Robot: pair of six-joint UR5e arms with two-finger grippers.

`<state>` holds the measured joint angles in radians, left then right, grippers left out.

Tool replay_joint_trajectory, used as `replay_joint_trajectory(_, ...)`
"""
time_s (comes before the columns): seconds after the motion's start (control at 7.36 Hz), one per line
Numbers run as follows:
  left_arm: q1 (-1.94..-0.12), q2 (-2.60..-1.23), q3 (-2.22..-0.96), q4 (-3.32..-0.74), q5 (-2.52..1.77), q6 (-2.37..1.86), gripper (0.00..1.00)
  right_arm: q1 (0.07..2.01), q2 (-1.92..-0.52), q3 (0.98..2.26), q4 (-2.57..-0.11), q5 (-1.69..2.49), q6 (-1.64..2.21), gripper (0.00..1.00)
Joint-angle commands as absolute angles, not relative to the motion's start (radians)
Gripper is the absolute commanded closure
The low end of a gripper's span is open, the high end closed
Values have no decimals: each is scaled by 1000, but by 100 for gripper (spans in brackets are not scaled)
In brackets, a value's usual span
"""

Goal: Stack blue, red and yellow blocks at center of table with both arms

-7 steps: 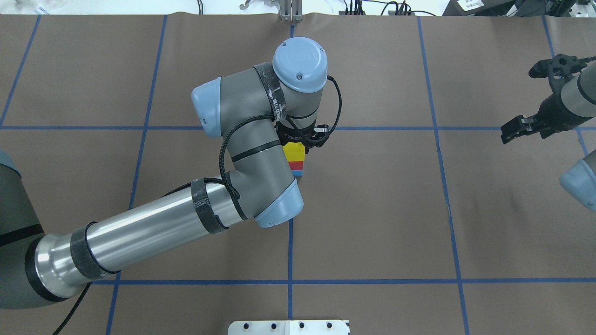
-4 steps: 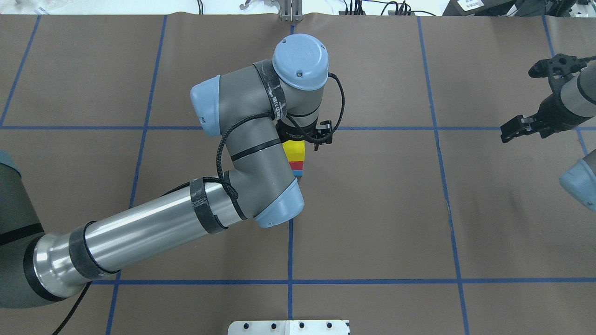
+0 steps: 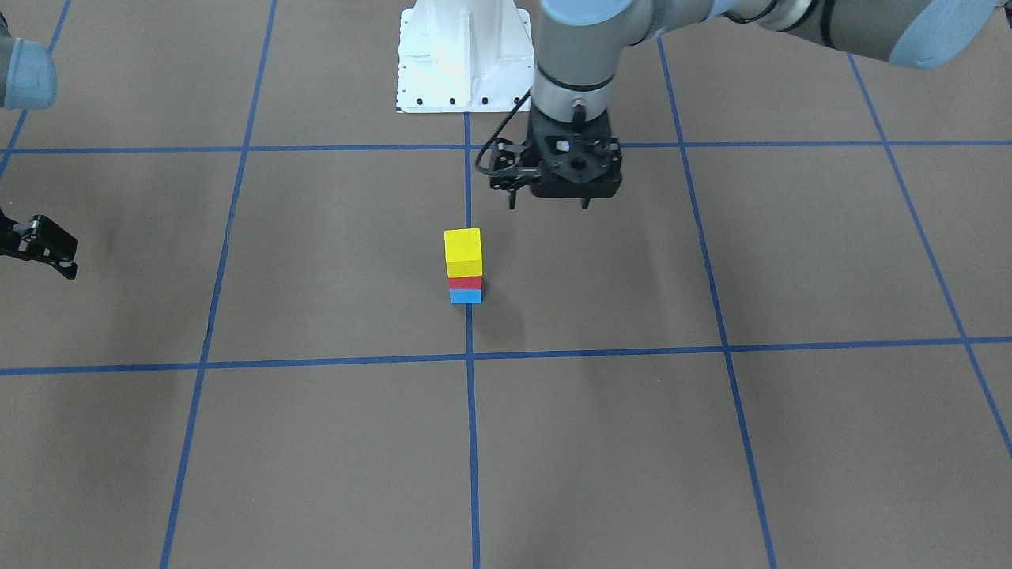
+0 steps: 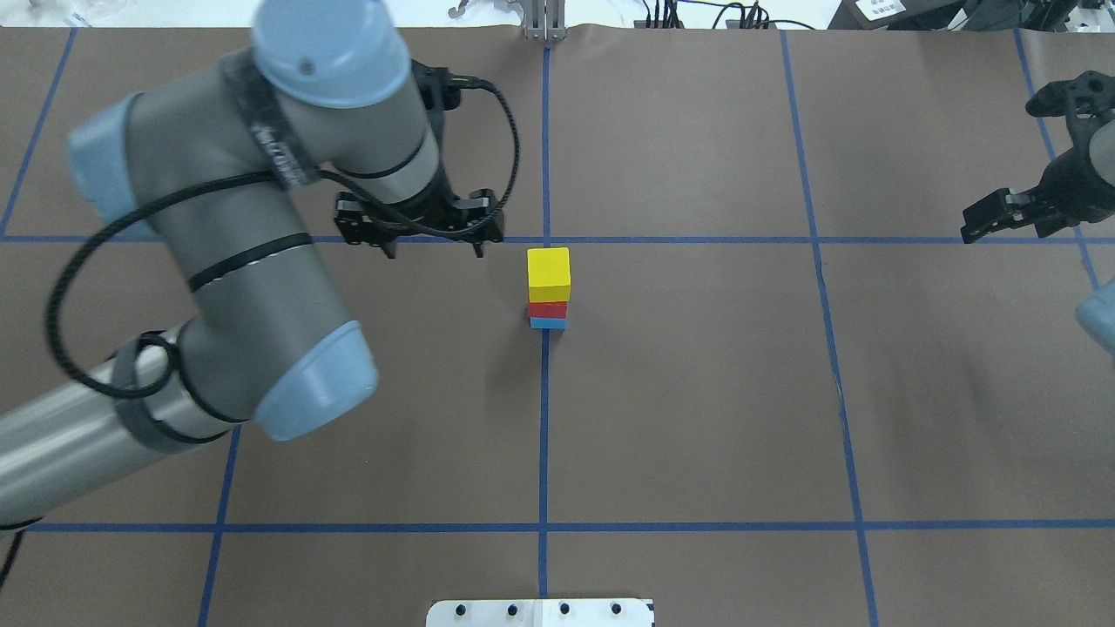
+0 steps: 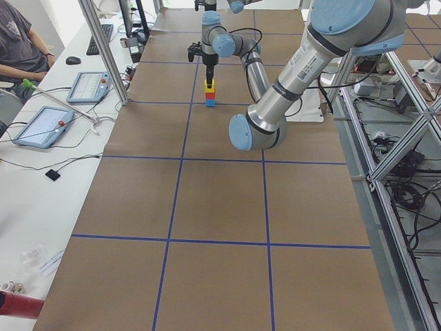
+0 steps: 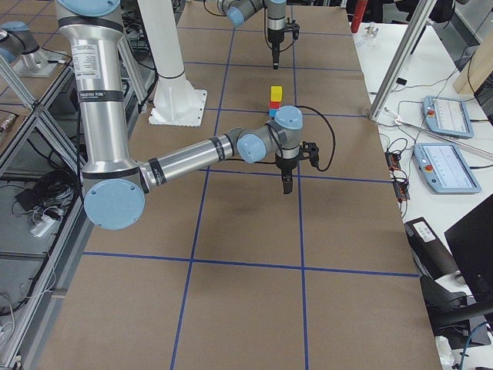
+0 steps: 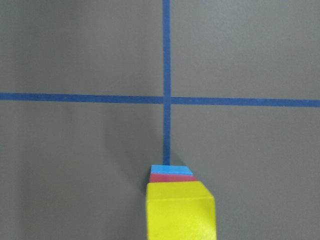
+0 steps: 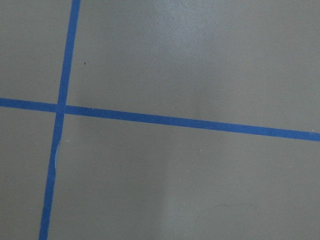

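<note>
The three blocks stand as one upright tower near the middle of the brown-covered table [image 4: 697, 418]: the blue block [image 4: 548, 323] on the bottom, the red block [image 4: 548, 309] on it, and the yellow block [image 4: 549, 273] on top, with their sides roughly flush. The tower sits on the blue tape [image 4: 697, 239] line that runs out from the white base plate [image 3: 462, 63], a little to the robot's side of the far cross line. The left gripper [image 4: 434, 252] hangs above the table to the robot's left of the tower. It points straight down and is apart from the blocks, and its fingers are spread wide with only air between them. The left arm [image 4: 244, 261] bends in from the near left corner, and a black cable loops around its wrist. The left wrist view looks down on the tower at its lower edge, the yellow top nearest the lens and slivers of red and blue showing past it, with a tape crossing beyond. The right gripper [image 4: 977, 228] is far out at the table's right end, well apart from the tower, and also points down. It shows only partly in the overhead and front views and edge-on in the right side view, but its fingers are parted. The right wrist view shows only table covering and crossing tape. In the left side view an operator [image 5: 17, 38] sits at a bench along the table's far side.
</note>
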<state>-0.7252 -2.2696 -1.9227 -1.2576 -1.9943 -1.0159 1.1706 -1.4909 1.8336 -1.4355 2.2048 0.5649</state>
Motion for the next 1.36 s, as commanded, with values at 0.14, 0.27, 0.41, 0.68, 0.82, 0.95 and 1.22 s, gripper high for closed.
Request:
replay_joint_trajectory(0.14, -1165, -1837, -2018, -1264, -2177, -299, 0, 1415, -1596, 1827, -1437, 2304, 319, 0)
replay_joint_trajectory(0.27, -1292, -1771, -1946, -1262, -2219, -80, 0, 1480, -1621, 1832, -1449, 2342, 261, 0)
replay_joint_trajectory(0.41, -1410, -1767, -1865, -1259, -2230, -28, 0, 1488, -1626, 1824, -1448, 2370, 262, 0)
replay_joint_trajectory(0.68, -1495, -1757, -1752, -1264, -2345, 95, 0, 1483, -1556, 1754, -1450, 2365, 264, 0)
replay_joint_trajectory(0.82, -1497, -1721, -1743, -1284, -2345, 109, 0, 1480, -1543, 1732, -1448, 2362, 267, 0)
replay_joint_trajectory(0.95, -1502, -1645, -1717, -1352, -2345, 147, 0, 1468, -1508, 1718, -1456, 2353, 276, 0)
replay_joint_trajectory(1.22, -1500, -1638, -1697, -1394, -2358, 138, 0, 1460, -1470, 1684, -1491, 2310, 276, 0)
